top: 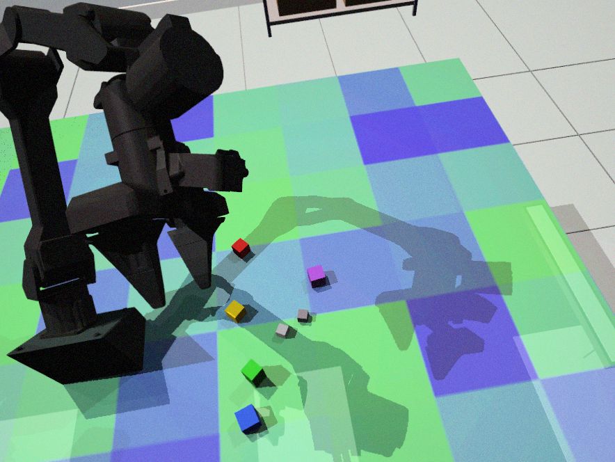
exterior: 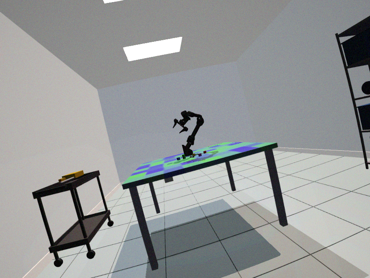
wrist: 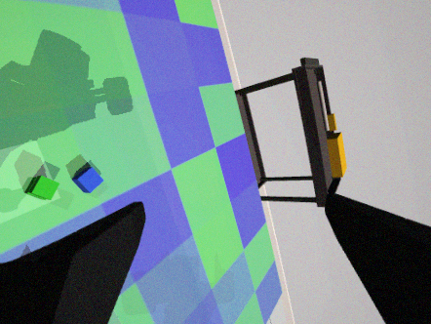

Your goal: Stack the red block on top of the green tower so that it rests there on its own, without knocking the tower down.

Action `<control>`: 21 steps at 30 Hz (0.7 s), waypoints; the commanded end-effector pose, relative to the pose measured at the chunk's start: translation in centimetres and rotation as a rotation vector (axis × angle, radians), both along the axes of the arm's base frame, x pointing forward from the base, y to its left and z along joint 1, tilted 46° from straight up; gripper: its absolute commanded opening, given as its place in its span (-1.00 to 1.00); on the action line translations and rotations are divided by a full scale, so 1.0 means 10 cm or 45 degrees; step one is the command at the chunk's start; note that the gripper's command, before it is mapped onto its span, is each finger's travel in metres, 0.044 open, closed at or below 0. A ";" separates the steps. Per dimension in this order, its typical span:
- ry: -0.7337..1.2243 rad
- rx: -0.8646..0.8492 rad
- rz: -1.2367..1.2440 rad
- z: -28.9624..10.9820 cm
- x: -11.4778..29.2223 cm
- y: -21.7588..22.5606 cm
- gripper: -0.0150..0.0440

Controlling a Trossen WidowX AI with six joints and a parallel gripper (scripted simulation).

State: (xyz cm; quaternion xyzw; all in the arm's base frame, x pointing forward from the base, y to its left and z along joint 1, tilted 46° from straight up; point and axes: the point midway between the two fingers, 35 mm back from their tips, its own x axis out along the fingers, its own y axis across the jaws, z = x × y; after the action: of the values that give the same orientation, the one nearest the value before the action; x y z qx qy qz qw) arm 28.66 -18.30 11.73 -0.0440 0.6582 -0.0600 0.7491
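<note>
The red block (top: 240, 247) (exterior: 204, 152) sits on the patterned table, behind the yellow block in the top view. The green tower (top: 252, 371) (exterior: 183, 156) (wrist: 44, 187) stands upright nearer the front; its number of layers is hard to tell. It shows at the left of the wrist view, beyond the left finger. My gripper (top: 181, 296) (exterior: 176, 129) (wrist: 234, 207) is open wide with nothing between the fingers. It hangs high above the table, touching neither red block nor tower. The red block is not in the wrist view.
A blue block (top: 247, 418) (exterior: 178, 158) (wrist: 89, 180) stands close to the tower. A yellow block (top: 235, 311), a purple block (top: 316, 275) and two small grey blocks (top: 302, 315) (top: 282, 330) lie between tower and red block. A trolley (exterior: 66, 186) (wrist: 312, 137) stands beyond the table edge.
</note>
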 end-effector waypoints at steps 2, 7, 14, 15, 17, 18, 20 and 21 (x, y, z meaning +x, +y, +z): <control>-0.040 0.169 0.224 -0.05 0.13 0.59 1.00; -0.069 0.360 0.458 -0.08 0.18 1.23 1.00; -0.082 0.649 0.778 -0.07 0.01 2.11 1.00; -0.082 0.693 0.823 -0.07 -0.04 2.23 1.00; -0.080 0.781 0.910 -0.05 -0.14 2.46 1.00; -0.078 0.825 0.951 -0.04 -0.19 2.57 1.00; -0.074 0.914 1.033 -0.02 -0.31 2.78 1.00; -0.071 0.959 1.072 -0.01 -0.37 2.88 1.00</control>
State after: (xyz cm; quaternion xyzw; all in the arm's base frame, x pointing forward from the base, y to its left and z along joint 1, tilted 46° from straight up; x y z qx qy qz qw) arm 26.60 7.94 11.25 -0.0387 0.5582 0.4286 0.7094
